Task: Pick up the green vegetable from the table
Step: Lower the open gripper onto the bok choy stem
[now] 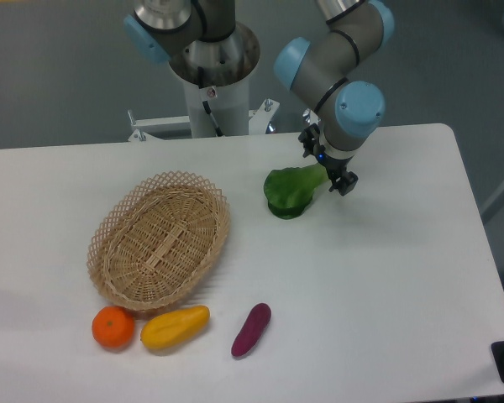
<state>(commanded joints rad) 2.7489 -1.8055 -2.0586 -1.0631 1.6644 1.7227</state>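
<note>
Beside green vegetable (292,191) — jaws open, above table (386,277)

Green vegetable (291,192): bok-choy-like toy, broad dark green leaves, pale green stem. Lay on its side, leaves toward left, stem toward right. Sat in far right part of table (386,285): large flat white top, rounded corners.
</note>
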